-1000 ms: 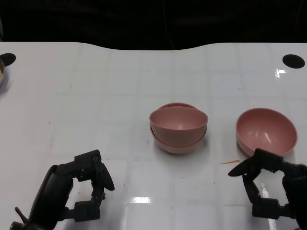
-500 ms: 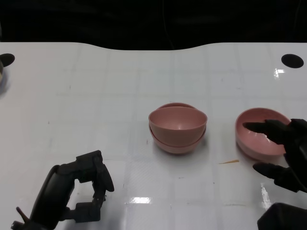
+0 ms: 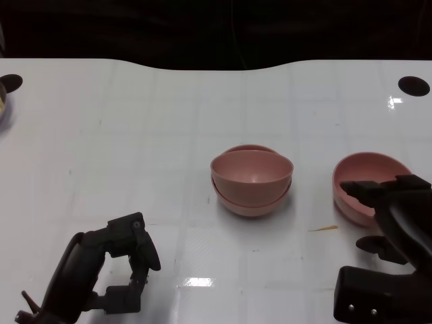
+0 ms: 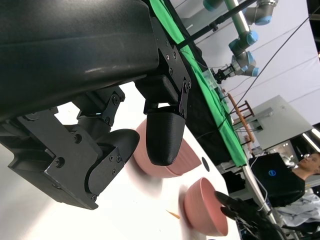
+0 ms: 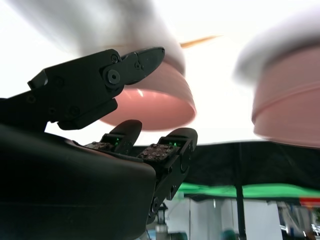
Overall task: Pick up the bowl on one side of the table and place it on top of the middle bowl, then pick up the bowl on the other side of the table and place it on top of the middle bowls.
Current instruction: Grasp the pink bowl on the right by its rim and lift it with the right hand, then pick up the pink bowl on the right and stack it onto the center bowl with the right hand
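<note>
Two pink bowls [image 3: 251, 181] sit nested in the middle of the white table [image 3: 135, 135]; the right wrist view shows this stack [image 5: 290, 100] blurred. A third pink bowl [image 3: 368, 177] stands to the right of them on the table. My right hand [image 3: 391, 209] is at its near rim, fingers reaching over the rim and thumb outside below it. In the right wrist view the bowl [image 5: 150, 107] lies between the spread fingers of my right hand [image 5: 90, 95]; contact is unclear. My left hand [image 3: 115, 263] hangs near the front left, holding nothing, fingers and thumb closed.
A thin wooden sliver [image 3: 322, 229] lies between the stack and the right bowl. Black round holes [image 3: 413, 86] mark the table's far corners. A metal dish [image 3: 2, 108] peeks in at the left edge. In the left wrist view a person [image 4: 305, 170] is beyond the table.
My right hand has moved forward from the front edge to the right bowl and now straddles its near rim. The left hand and the bowls have stayed put.
</note>
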Motion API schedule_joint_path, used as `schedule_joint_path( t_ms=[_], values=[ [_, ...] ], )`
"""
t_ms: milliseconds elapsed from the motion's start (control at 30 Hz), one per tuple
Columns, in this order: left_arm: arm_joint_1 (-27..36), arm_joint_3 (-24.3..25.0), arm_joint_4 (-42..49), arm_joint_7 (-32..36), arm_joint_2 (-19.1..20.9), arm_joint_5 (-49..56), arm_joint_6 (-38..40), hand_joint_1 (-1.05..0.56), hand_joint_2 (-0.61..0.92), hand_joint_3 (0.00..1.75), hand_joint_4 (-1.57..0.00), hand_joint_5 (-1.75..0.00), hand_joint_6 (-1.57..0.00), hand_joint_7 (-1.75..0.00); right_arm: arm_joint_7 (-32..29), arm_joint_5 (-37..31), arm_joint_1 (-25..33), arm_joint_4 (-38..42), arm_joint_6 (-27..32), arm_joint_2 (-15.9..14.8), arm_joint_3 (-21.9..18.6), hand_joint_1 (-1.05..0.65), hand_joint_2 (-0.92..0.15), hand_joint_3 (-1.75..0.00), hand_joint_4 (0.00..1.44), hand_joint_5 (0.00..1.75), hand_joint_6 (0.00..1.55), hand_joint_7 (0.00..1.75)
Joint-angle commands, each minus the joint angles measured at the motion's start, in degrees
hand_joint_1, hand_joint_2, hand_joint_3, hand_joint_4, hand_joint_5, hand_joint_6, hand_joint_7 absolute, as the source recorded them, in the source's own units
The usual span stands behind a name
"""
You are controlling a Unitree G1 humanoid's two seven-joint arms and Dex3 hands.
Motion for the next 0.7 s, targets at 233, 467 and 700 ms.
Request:
schedule_joint_path(
  t_ms=[233, 467, 700],
  values=[
    [0.62, 0.58, -0.46, 0.00, -0.18, 1.18, -0.69, -0.01, 0.41, 1.43, -0.84, -1.75, -0.75, -1.62, -9.90, -0.15, -10.95, 20.24, 2.41, -0.66, 6.20, -0.23, -0.86, 0.00, 0.84, 0.20, 0.84, 0.04],
    [0.65, 0.60, -0.70, -0.06, -0.65, 1.06, -0.36, -0.01, 0.40, 1.44, -0.85, -1.75, -0.75, -1.62, -24.19, 1.94, -15.31, 27.58, -5.91, -1.98, 8.97, -0.16, -0.89, -0.02, 0.95, 1.71, 1.03, 1.02],
    [-0.33, 0.62, 0.70, -0.20, -0.71, 1.29, -1.39, 0.01, 0.39, 1.44, -0.86, -1.75, -0.77, -1.61, -28.31, 2.50, -16.86, 24.50, -8.95, -2.73, 9.47, -0.13, -0.85, -0.03, 0.96, 1.75, 0.75, 1.71]
  ],
)
